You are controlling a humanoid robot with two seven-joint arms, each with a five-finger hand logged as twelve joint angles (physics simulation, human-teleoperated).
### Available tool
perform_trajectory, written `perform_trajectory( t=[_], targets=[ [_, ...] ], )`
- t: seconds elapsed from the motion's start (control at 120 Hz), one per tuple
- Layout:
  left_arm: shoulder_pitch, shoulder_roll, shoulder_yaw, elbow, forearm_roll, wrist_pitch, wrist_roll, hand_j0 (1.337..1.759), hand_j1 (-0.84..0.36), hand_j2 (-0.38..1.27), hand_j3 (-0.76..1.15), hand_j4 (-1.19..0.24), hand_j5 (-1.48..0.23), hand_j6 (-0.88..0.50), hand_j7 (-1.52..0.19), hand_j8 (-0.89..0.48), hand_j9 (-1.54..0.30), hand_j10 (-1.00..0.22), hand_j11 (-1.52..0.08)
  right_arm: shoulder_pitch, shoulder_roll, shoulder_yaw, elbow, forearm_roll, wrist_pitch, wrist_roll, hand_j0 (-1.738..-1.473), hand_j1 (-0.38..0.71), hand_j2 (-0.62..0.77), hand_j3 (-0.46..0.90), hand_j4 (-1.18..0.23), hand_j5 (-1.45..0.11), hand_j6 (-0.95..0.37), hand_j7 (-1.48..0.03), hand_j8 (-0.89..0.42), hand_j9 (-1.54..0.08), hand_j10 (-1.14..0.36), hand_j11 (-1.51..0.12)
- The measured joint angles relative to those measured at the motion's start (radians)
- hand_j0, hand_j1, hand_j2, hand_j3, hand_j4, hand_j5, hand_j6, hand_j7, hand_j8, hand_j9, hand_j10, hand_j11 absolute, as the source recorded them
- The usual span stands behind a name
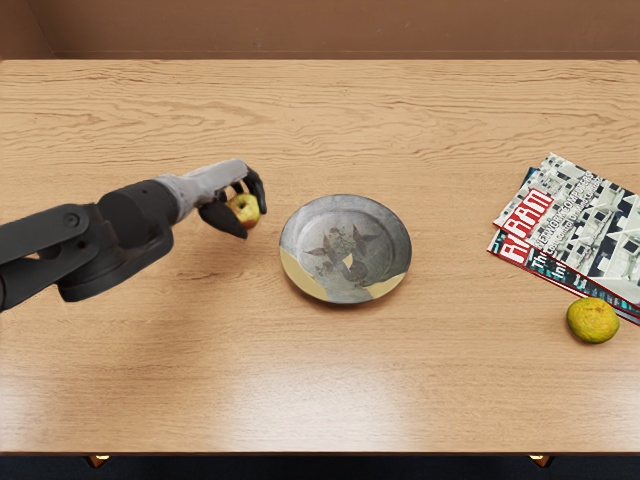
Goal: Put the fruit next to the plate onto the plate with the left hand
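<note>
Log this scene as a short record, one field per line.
plate: mid-table, no fruit on it
apple: just left of the plate, off it
left hand: fingers curled around the apple
magazines: stacked at the table's right edge
green-yellow fruit: beside the magazines, untouched
right hand: not in view

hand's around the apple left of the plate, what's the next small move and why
Probably carry the apple a short way right until it is above the plate. The left hand is closed around the apple, which is just left of the plate's rim, not over it. The plate holds nothing, so its middle is free.
</note>
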Motion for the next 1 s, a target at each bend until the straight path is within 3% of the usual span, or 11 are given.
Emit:
perform_trajectory(
  t=[0.2,0.283,0.525,0.658,0.717,0.917,1.0],
  targets=[
    [-0.125,-0.011,-0.038,0.004,-0.087,-0.055,0.000,1.651,-0.34,0.18,0.00,-0.69,-1.01,-0.31,-1.00,-0.31,-0.99,-0.70,-0.99,0.005,0.000,0.000,0.002,0.000,0.000,0.000,-1.658,-0.35,0.00,0.00,0.00,0.00,0.00,0.00,0.00,0.00,0.00,0.00],
    [-0.152,-0.067,-0.039,0.025,-0.121,-0.070,0.000,1.651,-0.32,0.15,0.00,-0.68,-1.03,-0.30,-1.01,-0.30,-1.00,-0.70,-1.00,0.009,0.000,0.000,0.002,0.000,0.000,0.000,-1.658,-0.35,0.00,0.00,0.00,0.00,0.00,0.00,0.00,0.00,0.00,0.00],
    [-0.167,-0.245,-0.029,0.144,-0.148,-0.097,-0.001,1.653,-0.35,0.28,0.00,-0.70,-1.08,-0.28,-1.04,-0.27,-1.03,-0.70,-1.02,0.013,0.000,0.001,0.003,0.000,0.000,0.000,-1.658,-0.35,0.00,0.00,0.00,0.00,0.00,0.00,0.00,0.00,0.00,0.00],
    [-0.159,-0.291,-0.011,0.215,-0.146,-0.102,0.000,1.655,-0.37,0.41,0.00,-0.72,-1.10,-0.29,-1.06,-0.30,-1.03,-0.73,-1.03,0.014,0.000,0.001,0.003,0.000,-0.001,0.000,-1.658,-0.35,0.00,0.00,0.00,0.00,0.00,0.00,0.00,0.00,0.00,0.00],
    [-0.157,-0.327,0.008,0.255,-0.145,-0.103,0.000,1.656,-0.40,0.55,0.00,-0.72,-1.11,-0.30,-1.06,-0.31,-1.03,-0.74,-1.03,0.014,0.000,0.001,0.003,0.000,-0.001,0.000,-1.658,-0.35,0.00,0.00,0.00,0.00,0.00,0.00,0.00,0.00,0.00,0.00],
    [-0.158,-0.346,0.041,0.318,-0.144,-0.104,0.000,1.656,-0.42,0.56,0.00,-0.74,-1.14,-0.30,-1.07,-0.31,-1.04,-0.75,-1.04,0.014,0.000,0.001,0.003,0.001,-0.001,-0.001,-1.658,-0.35,0.00,0.00,0.00,0.00,0.00,0.00,0.00,0.00,0.00,0.00],
    [-0.157,-0.380,0.043,0.321,-0.139,-0.084,0.000,1.656,-0.38,0.50,0.00,-0.68,-1.03,-0.35,-0.97,-0.35,-0.95,-0.71,-0.96,0.014,0.000,0.001,0.003,0.001,-0.001,-0.001,-1.658,-0.35,0.00,0.00,0.00,0.00,0.00,0.00,0.00,0.00,0.00,0.00]
  ],
)
